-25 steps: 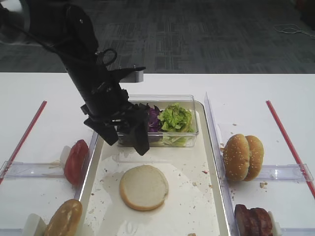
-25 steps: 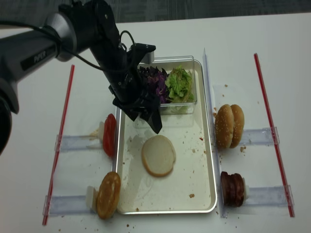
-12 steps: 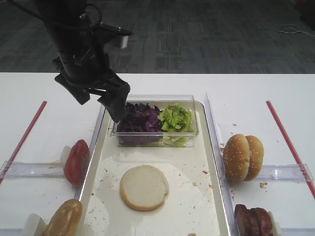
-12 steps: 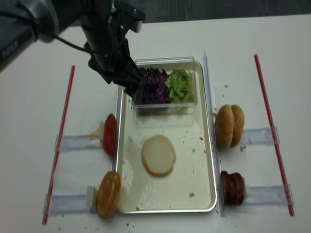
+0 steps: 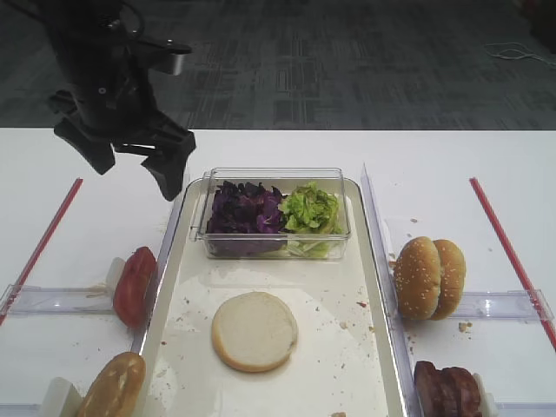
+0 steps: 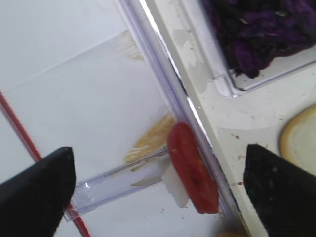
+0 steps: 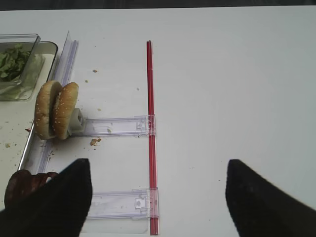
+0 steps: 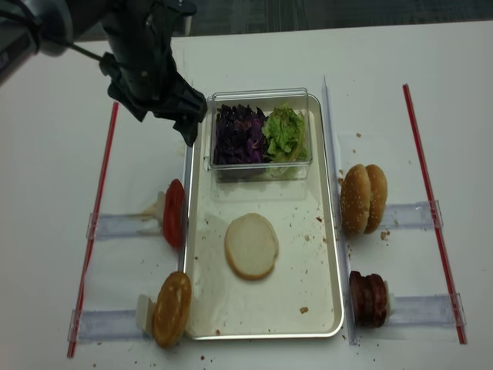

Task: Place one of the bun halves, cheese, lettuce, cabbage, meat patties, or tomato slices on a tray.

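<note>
I have the left gripper (image 5: 132, 164) raised above the bench near the tray's (image 5: 369, 347) far left corner, its fingers (image 5: 168, 169) spread wide and holding nothing. The right gripper (image 7: 157, 197) shows only in its own wrist view, where its two dark fingers (image 7: 59, 202) stand well apart with nothing between them, over the right side of the bench.

One bun half (image 5: 254, 331) lies cut face up on the tray, about midway across and toward the near end. At the tray's far end sits a clear plastic box (image 5: 274, 232) with cabbage (image 5: 246, 207) on its left and lettuce (image 5: 310, 208) on its right. A tomato slice (image 5: 134, 286) stands on edge just outside the tray's left rim, and another bun half (image 5: 112, 388) stands near the tray's near left corner. Sesame-seeded buns (image 5: 429, 277) and meat patties (image 5: 447, 389) stand beside the right rim.
</note>
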Robot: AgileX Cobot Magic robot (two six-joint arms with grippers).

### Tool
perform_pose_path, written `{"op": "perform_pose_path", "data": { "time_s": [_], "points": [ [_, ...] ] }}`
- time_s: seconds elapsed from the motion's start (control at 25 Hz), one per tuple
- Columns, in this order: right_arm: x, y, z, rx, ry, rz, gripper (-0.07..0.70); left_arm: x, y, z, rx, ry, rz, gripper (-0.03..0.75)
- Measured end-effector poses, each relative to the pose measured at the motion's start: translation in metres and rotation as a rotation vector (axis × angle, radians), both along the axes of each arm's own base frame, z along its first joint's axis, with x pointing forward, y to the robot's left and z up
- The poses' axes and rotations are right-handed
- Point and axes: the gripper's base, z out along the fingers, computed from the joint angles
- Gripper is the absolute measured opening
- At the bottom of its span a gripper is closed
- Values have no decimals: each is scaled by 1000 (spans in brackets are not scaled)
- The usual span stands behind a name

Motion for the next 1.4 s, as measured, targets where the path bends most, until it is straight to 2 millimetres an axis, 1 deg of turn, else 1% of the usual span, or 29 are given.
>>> {"op": "perform_pose_path", "data": {
  "time_s": [0.24, 0.48, 0.68, 0.88, 1.12, 1.24, 1.4],
  "points": [
    [0, 0, 0, -2, 0, -1, 589, 12, 42, 0, 3, -1, 118, 667],
    [0, 0, 0, -2, 0, -1, 589, 19, 79, 0, 26, -7, 214, 667],
    [0, 0, 0, -2, 0, -1, 589, 21, 101, 0, 30, -6, 278, 667],
    [0, 0, 0, -2, 0, -1, 589, 22, 111, 0, 31, -6, 304, 667],
    [0, 0, 0, 0, 0, -2, 589, 21, 113, 2, 31, -9, 303, 667],
    [0, 0, 0, 3, 0, -4, 589, 11, 113, 5, 31, -8, 303, 667],
    [0, 0, 0, 3, 0, -4, 589, -9, 115, 10, 32, -2, 303, 667]
  ]
}}
